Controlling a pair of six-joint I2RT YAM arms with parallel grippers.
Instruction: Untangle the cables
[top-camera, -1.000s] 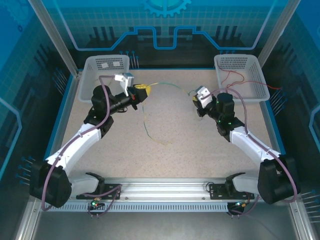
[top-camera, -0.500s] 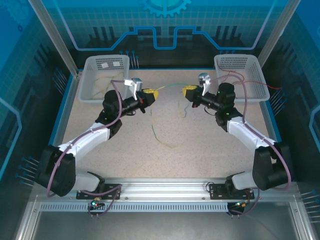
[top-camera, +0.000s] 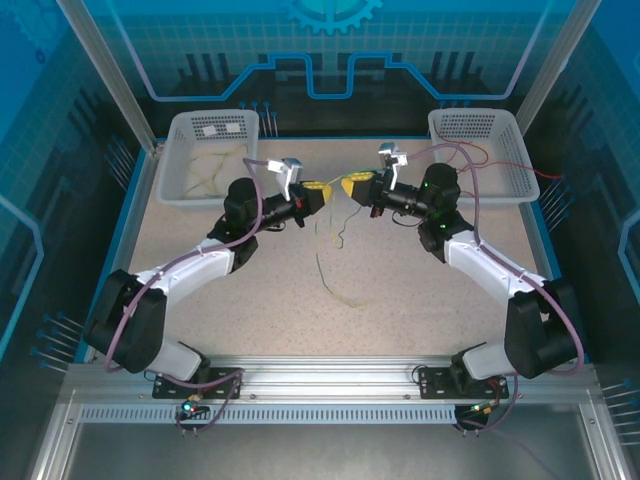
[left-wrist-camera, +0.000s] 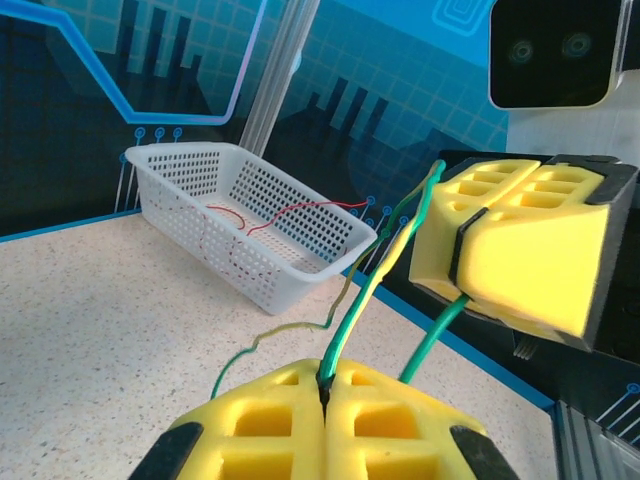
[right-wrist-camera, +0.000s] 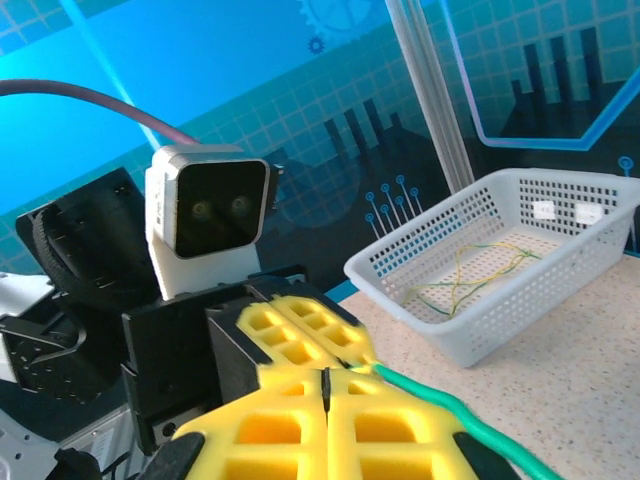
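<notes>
- Pinching sums up both sets of fingers. The left gripper (left-wrist-camera: 325, 388) has its yellow foam pads (left-wrist-camera: 265, 420) pressed together on a green strand of the cables (left-wrist-camera: 352, 310). The right gripper (right-wrist-camera: 324, 392) is clamped on what looks like the same green strand, which leaves its pads toward 3 o'clock in its wrist view.
- From above, we see the two grippers nose to nose and just apart, at 12 o'clock from the middle of the table (top-camera: 420, 300). The short span between them rises, and the loose tail drops to the surface and trails toward 6 o'clock.
- We judge these wires to be very light, limp and kinked, so they will likely spring back into waves and snag on each other. The foam should hold them with little force.
- We would take hold near a free end or right beside a crossing, one strand per gripper. In the left wrist view a pale yellow strand runs beside the green one, and we cannot tell whether both are caught.
- Farther out, the left basket (top-camera: 190, 125) at 10 o'clock holds pale yellow-green wires. The right basket (top-camera: 470, 118) at 2 o'clock holds red ones, with one red end reaching past its rim.
</notes>
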